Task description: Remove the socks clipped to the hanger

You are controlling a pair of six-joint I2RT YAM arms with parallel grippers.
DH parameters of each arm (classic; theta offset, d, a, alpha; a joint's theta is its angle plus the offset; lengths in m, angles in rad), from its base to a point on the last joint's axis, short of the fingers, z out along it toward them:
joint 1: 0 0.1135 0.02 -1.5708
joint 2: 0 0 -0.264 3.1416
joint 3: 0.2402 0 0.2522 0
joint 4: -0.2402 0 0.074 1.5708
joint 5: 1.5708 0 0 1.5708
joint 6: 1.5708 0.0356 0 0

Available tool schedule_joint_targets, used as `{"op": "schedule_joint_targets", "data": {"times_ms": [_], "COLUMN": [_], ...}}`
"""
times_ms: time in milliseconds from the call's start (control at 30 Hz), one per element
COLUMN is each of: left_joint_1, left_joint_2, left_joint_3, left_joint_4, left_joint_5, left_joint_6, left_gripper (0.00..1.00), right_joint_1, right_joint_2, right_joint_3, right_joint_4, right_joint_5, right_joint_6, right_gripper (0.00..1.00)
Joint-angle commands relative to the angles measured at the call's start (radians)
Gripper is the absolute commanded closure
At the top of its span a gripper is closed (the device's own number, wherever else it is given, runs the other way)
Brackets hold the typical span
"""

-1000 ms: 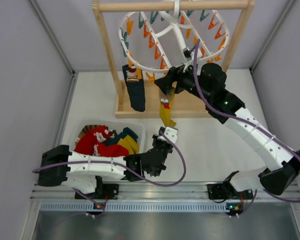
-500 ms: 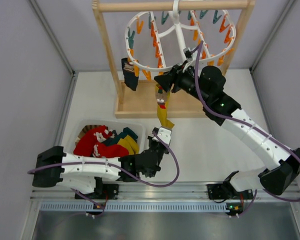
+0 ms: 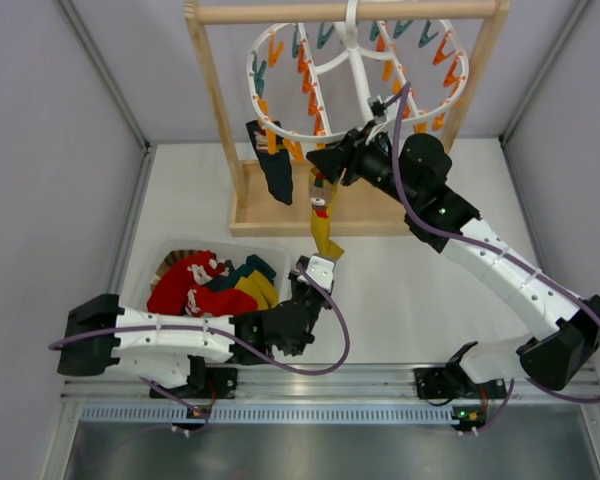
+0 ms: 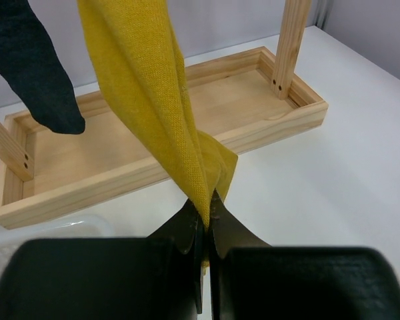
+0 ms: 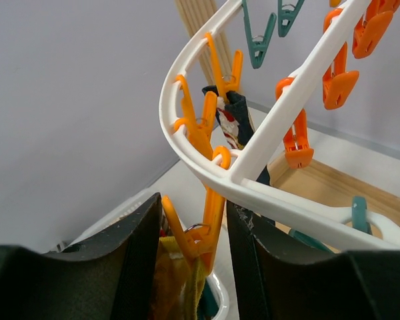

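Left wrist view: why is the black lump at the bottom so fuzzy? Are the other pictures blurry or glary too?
Left wrist view: the jaws sit right at the lens and blur; the yellow sock is crisp. Right wrist view: same soft black jaws, sharp hanger. Top external view: even light, faint shadows on the table, no glare.

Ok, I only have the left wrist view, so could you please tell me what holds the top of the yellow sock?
Observer: An orange clip on the hanger grips the yellow sock's top.
Operator: Thanks; where is the right gripper?
Observer: The right gripper has its fingers against both sides of that clip.
Operator: Are any socks off already?
Observer: Yes, several socks lie heaped in a clear bin.
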Motion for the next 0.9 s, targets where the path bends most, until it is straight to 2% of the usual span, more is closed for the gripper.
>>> {"op": "schedule_joint_targets", "data": {"times_ms": [0, 100, 233, 300, 433, 500, 800, 867], "left_joint_1": [-0.009, -0.009, -0.009, -0.009, -0.009, -0.009, -0.009, -0.009], "left_joint_2": [-0.055, -0.068, -0.067, -0.067, -0.081, -0.107, -0.248, -0.291], "left_joint_3": [-0.019, -0.026, -0.033, -0.042, -0.068, -0.096, -0.173, -0.167], "left_joint_4": [0.008, 0.009, 0.009, 0.009, -0.005, -0.02, -0.139, -0.214], "left_joint_5": [0.002, 0.004, -0.004, -0.006, -0.018, -0.025, -0.071, -0.096], "left_joint_6": [-0.02, -0.018, -0.013, -0.018, -0.02, -0.07, -0.15, -0.179], "left_gripper": [1.0, 1.0, 1.0, 1.0, 1.0, 1.0, 1.0, 1.0], "right_joint_1": [0.009, 0.009, 0.009, 0.009, 0.011, 0.008, 0.008, 0.005], "right_joint_2": [-0.005, 0.0, -0.005, -0.011, -0.03, -0.043, -0.111, -0.117], "right_joint_3": [-0.008, -0.014, -0.022, -0.026, -0.037, -0.048, -0.089, -0.094], "right_joint_4": [0.105, 0.11, 0.128, 0.139, 0.15, 0.156, 0.162, 0.154], "right_joint_5": [0.003, -0.003, -0.008, -0.008, 0.013, 0.026, 0.093, 0.096], "right_joint_6": [-0.004, -0.001, 0.01, 0.016, 0.021, 0.021, 0.022, 0.016], "right_gripper": [0.58, 0.62, 0.78, 0.79, 0.9, 0.94, 0.95, 0.95]}}
